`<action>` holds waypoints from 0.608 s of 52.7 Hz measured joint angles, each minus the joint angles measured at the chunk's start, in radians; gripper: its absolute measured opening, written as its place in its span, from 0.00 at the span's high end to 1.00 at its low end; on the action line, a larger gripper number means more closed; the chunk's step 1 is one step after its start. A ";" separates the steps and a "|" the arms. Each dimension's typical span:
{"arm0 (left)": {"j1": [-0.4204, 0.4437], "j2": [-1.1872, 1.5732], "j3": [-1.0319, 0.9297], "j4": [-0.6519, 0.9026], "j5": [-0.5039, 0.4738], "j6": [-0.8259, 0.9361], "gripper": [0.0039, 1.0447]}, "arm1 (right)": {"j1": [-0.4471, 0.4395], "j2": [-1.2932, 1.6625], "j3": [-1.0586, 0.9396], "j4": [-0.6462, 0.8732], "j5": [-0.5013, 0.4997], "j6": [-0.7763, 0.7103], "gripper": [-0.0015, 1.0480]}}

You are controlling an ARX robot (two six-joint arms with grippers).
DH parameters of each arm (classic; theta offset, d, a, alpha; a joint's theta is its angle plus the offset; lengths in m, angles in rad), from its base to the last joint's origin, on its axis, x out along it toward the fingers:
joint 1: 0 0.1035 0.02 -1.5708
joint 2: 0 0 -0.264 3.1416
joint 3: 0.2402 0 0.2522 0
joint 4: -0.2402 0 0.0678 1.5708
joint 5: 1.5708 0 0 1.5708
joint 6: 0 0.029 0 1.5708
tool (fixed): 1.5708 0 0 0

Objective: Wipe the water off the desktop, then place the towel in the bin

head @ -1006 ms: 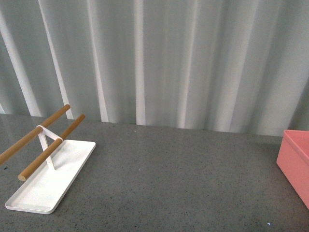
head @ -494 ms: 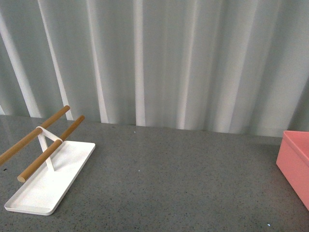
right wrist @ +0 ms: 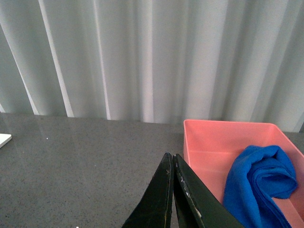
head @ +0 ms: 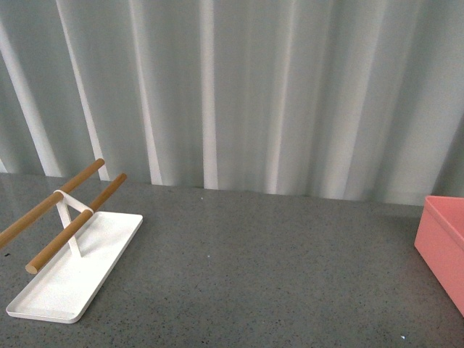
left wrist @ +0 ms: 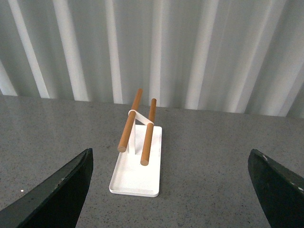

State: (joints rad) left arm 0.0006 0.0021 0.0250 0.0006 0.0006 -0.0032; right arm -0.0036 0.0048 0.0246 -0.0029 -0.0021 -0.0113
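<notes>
The blue towel lies crumpled inside the salmon-pink bin in the right wrist view. The bin's corner also shows at the right edge of the front view. My right gripper is shut and empty, held above the dark grey speckled desktop just beside the bin's near wall. My left gripper is open wide and empty, above the desktop and facing the white tray. Neither arm shows in the front view.
A flat white tray with two wooden rods stands at the left of the desktop; it also shows in the left wrist view. A pale pleated curtain hangs behind the table.
The front view has shifted very slightly; the tray sits a touch lower and further left in frame. Nothing else has visibly moved.
</notes>
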 joint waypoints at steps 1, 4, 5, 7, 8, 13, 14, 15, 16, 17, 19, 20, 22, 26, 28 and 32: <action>0.000 0.000 0.000 0.000 0.000 0.000 0.06 | 0.000 0.000 0.000 0.000 0.001 0.000 0.97; 0.000 0.000 0.000 0.000 0.000 0.000 0.06 | 0.000 -0.001 0.000 0.000 0.000 0.000 0.97; 0.000 0.000 0.000 0.000 0.000 0.000 0.06 | 0.000 -0.001 0.000 0.000 0.000 0.000 0.97; 0.000 0.000 0.000 0.000 0.000 0.000 0.06 | 0.000 -0.001 0.000 0.000 0.000 0.000 0.97; 0.000 0.000 0.000 0.000 0.000 0.000 0.06 | 0.000 -0.001 0.000 0.000 0.000 0.000 0.97; 0.000 0.000 0.000 0.000 0.000 0.000 0.06 | 0.000 -0.001 0.000 0.000 0.000 0.000 0.97; 0.000 0.000 0.000 0.000 0.000 0.000 0.06 | 0.000 -0.001 0.000 0.000 0.001 0.000 0.97; 0.000 0.000 0.000 0.000 0.000 0.000 0.06 | 0.000 -0.001 0.000 0.000 0.001 0.000 0.97; 0.000 0.000 0.000 0.000 0.000 0.000 0.06 | 0.000 -0.001 0.000 0.000 0.000 0.000 0.97; 0.000 0.000 0.000 0.000 0.000 0.000 0.06 | 0.000 -0.001 0.000 0.000 0.000 0.000 0.97; 0.000 0.000 0.000 0.000 0.000 0.000 0.06 | 0.000 -0.001 0.000 0.000 0.000 0.000 0.97; 0.000 0.000 0.000 0.000 0.000 0.000 0.06 | 0.000 -0.001 0.000 0.000 0.000 0.000 0.97; 0.000 0.000 0.000 0.000 0.000 0.000 0.06 | 0.000 -0.001 0.000 0.000 0.000 0.000 0.97; 0.000 0.000 0.000 0.000 0.000 0.000 0.06 | 0.000 -0.001 0.000 0.000 0.001 0.000 0.90; 0.000 0.000 0.000 0.000 0.000 0.000 0.06 | 0.000 -0.001 0.000 0.000 0.001 0.000 0.82; 0.000 0.000 0.000 0.000 0.000 0.000 0.06 | 0.000 -0.001 0.000 0.000 0.000 0.000 0.66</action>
State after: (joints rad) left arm 0.0006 0.0021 0.0250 0.0006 0.0002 -0.0032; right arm -0.0036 0.0036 0.0246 -0.0029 -0.0017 -0.0113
